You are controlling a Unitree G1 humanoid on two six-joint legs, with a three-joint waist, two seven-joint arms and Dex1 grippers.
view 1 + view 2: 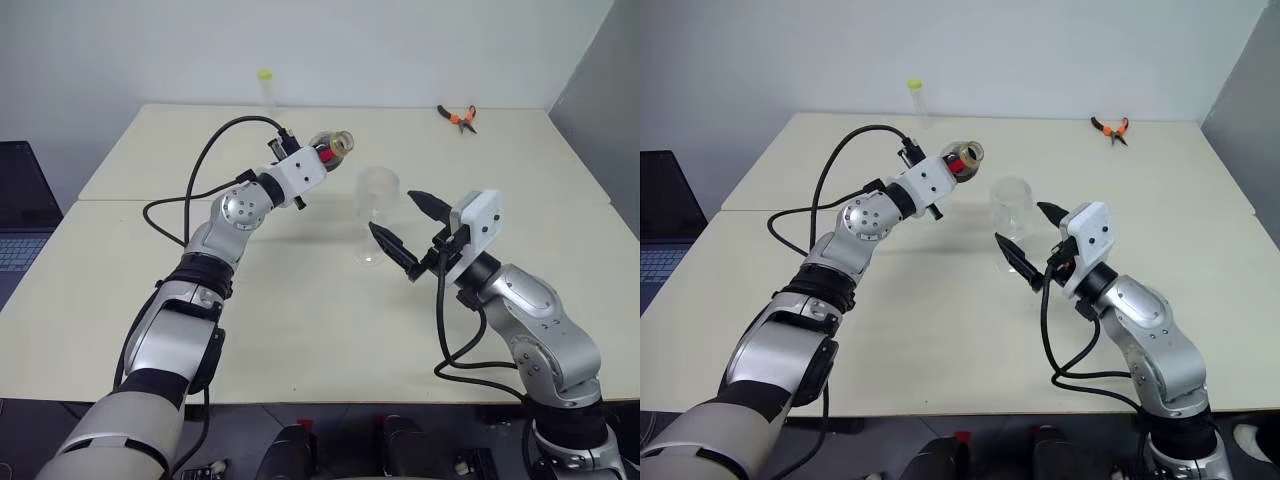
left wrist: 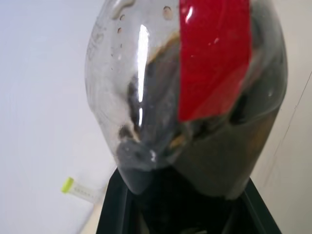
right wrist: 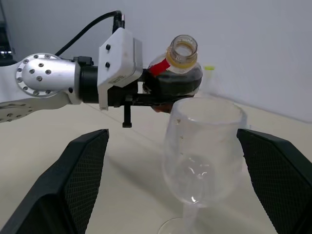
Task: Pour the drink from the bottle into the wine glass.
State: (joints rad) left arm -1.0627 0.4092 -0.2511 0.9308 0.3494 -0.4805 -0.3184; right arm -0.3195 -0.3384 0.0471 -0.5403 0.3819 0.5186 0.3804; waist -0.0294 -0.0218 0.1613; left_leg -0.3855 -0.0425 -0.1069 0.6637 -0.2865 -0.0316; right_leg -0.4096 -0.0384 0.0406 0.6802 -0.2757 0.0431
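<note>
Left gripper grasps one bottle; right gripper gapes beside one wine glass

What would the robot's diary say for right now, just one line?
step: pre-pour | left gripper: shut on bottle, uncapped, tilted near wine glass | right gripper: open beside glass | glass: empty, upright

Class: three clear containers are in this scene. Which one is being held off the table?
The bottle, tilted in the left end effector. The wine glass and the slim tube both stand on the table.
</note>
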